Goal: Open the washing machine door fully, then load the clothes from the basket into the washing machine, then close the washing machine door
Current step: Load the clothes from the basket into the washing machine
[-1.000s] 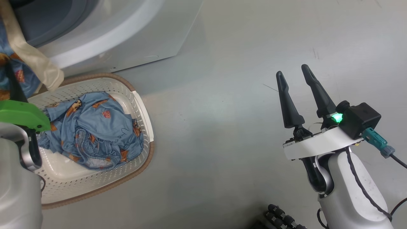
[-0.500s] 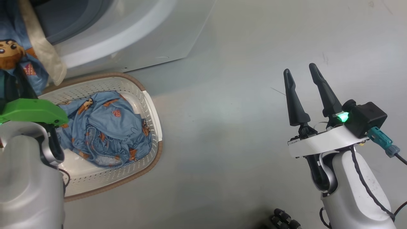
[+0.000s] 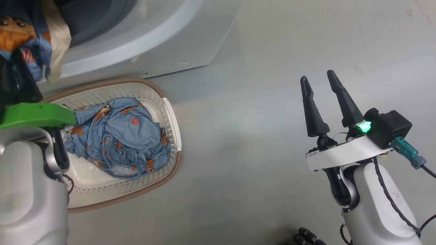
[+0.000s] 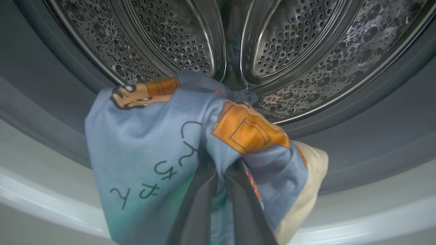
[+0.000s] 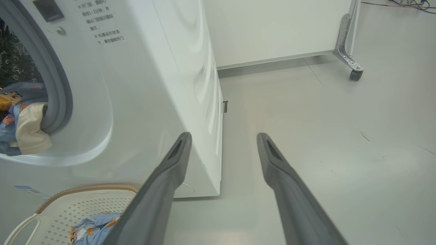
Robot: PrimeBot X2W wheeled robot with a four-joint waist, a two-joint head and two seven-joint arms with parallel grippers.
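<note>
Pale grey floor [image 3: 255, 102], smooth and lightly scuffed, runs under everything, and behind it stands a white wall panel [image 5: 272, 27] on a metal leg with a caster [image 5: 356, 74]. On this floor sits the washing machine [image 5: 153, 85], white, with lines of small printed text near the top of its front and its round mouth open. The left wrist view looks into the perforated steel drum [image 4: 163, 37], which is ringed by the grey gasket [image 4: 374, 136]. The left pincer [image 4: 221, 166] is raised at that mouth with its two dark fingers drawn narrow, nearly together. They are clamped on a garment [image 4: 153, 143], light blue with orange-brown cartoon figures, dark scribbled lettering and a cream edge. The cloth bunches over the fingertips and hides them. It hangs at the lower lip of the opening, in front of the drum rather than deep inside it. Whether it rests on the gasket I cannot tell. Below, just in front of the washer's base, is the basket [image 3: 153, 97], cream-white and perforated with a brown rim, and the left forearm and its green cover overlap its left side. The rest of the clothes [image 3: 122, 139] lie crumpled in it, a blue heap with the same print and a gathered elastic edge showing. The right pincer [image 3: 317, 77] hovers over bare floor, well apart from the basket and to the right of the machine. Its fingers are spread wide with nothing between them, and a green light glows at its base.
</note>
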